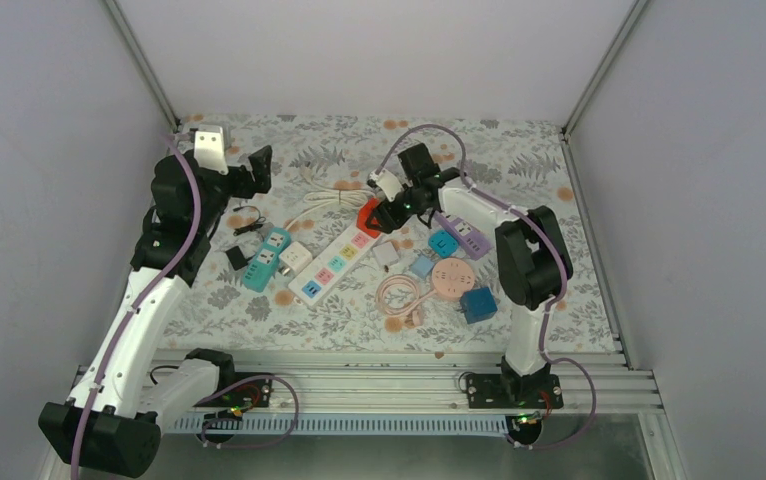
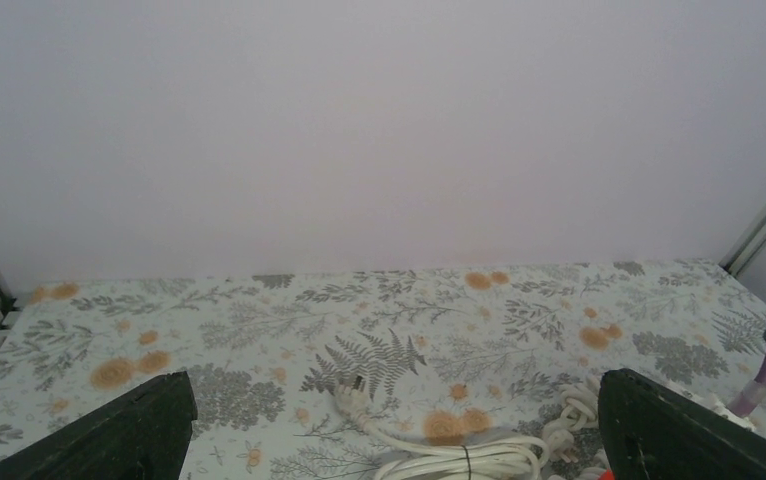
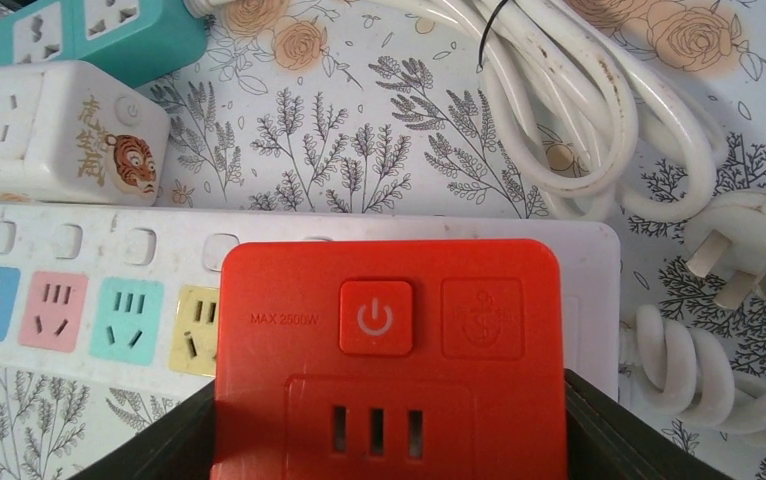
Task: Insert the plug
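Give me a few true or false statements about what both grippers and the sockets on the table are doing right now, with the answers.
1. The right gripper is shut on the red adapter. True.
2. The left gripper holds the white cable. False: it is open and empty; the cable lies on the table.
3. The red adapter is over the white power strip. True.
4. The white cube socket bears a panda picture. False: it is a tiger.

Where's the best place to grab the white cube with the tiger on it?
Probably from above, gripping the tiger cube across its two open flat faces; the teal strip and white strip crowd the other two.
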`<state>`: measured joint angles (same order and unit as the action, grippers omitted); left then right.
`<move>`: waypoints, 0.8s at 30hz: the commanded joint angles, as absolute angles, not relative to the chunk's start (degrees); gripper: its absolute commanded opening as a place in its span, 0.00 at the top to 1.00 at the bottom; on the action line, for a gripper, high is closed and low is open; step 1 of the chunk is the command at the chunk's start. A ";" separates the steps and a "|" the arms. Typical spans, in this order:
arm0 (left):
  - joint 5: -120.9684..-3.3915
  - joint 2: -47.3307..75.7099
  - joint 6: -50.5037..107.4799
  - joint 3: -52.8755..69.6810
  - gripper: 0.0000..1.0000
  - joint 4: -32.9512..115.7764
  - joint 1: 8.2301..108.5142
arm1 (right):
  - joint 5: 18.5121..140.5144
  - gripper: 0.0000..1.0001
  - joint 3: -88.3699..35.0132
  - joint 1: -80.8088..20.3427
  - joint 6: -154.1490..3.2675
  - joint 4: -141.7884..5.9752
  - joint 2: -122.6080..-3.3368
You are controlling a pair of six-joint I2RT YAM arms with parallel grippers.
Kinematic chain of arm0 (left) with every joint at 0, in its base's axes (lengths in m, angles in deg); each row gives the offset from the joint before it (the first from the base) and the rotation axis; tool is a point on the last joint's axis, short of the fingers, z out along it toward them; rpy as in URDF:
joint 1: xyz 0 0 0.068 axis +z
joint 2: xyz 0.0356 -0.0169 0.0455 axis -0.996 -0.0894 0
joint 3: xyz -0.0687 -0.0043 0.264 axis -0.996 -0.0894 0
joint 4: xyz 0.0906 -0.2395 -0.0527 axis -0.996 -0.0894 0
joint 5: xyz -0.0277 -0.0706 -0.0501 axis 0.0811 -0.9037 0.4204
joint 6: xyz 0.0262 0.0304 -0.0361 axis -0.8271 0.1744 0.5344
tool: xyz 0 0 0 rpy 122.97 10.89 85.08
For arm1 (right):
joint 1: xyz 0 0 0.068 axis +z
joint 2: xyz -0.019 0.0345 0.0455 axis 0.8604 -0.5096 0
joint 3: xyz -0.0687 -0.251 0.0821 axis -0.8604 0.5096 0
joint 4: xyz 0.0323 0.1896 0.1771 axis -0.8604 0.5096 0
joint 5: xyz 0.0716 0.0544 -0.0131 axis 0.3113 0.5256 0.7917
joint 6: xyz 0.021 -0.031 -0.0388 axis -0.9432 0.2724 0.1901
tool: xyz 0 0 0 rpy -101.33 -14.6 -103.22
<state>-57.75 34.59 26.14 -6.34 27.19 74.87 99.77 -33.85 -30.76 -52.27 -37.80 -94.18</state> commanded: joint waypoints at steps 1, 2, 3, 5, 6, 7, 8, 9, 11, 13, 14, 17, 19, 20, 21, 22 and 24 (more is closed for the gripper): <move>-55.78 35.01 24.82 -6.46 0.00 27.28 75.37 | 89.34 0.59 -33.99 -29.42 -54.25 -37.50 -94.97; -55.65 34.95 24.76 -6.51 0.00 27.19 75.39 | 88.58 0.59 -34.09 -28.90 -54.71 -37.40 -94.79; -55.58 35.01 24.73 -6.47 0.00 27.23 75.39 | 87.57 0.59 -34.09 -28.31 -55.07 -37.17 -94.63; -55.54 34.88 24.75 -6.46 0.00 27.11 75.46 | 86.40 0.59 -33.82 -27.37 -55.48 -37.14 -94.11; -55.58 34.83 24.73 -6.46 0.00 27.06 75.50 | 86.29 0.59 -33.42 -27.14 -55.69 -37.30 -93.93; -55.48 34.64 24.73 -6.40 0.00 26.96 75.53 | 86.14 0.59 -33.42 -27.03 -56.28 -37.40 -93.95; -55.49 34.51 24.80 -6.30 0.00 26.84 75.61 | 86.03 0.59 -33.66 -26.91 -56.85 -37.28 -94.22; -55.50 34.45 24.78 -6.21 0.00 26.75 75.61 | 86.17 0.58 -33.73 -26.90 -57.44 -37.21 -94.48; -55.48 34.32 24.82 -6.13 0.00 26.71 75.74 | 86.30 0.58 -33.43 -26.65 -58.44 -37.72 -94.88; -55.55 34.29 24.82 -6.15 0.00 26.62 75.75 | 86.56 0.59 -32.65 -26.54 -59.25 -38.88 -94.93; -55.58 34.38 24.87 -6.19 0.00 26.50 75.81 | 86.77 0.59 -32.10 -26.53 -59.34 -39.37 -94.92; -55.59 34.42 24.91 -6.29 0.00 26.43 75.88 | 86.11 0.59 -30.42 -26.44 -58.76 -40.63 -94.77; -55.67 34.32 24.93 -6.28 0.00 26.37 75.89 | 84.57 0.59 -29.86 -26.53 -58.24 -40.85 -95.11; -55.61 34.33 24.91 -6.24 0.00 26.38 75.94 | 83.67 0.59 -29.63 -26.57 -57.95 -40.81 -95.36; -55.55 34.41 24.93 -6.20 0.00 26.24 75.97 | 82.56 0.60 -29.34 -26.53 -57.54 -40.88 -95.60; -55.50 34.40 24.85 -6.21 0.00 26.28 75.91 | 81.48 0.60 -28.83 -26.56 -56.98 -40.92 -95.93; -55.37 34.59 24.82 -6.24 0.00 26.06 75.92 | 80.13 0.60 -27.67 -26.58 -55.04 -40.55 -96.58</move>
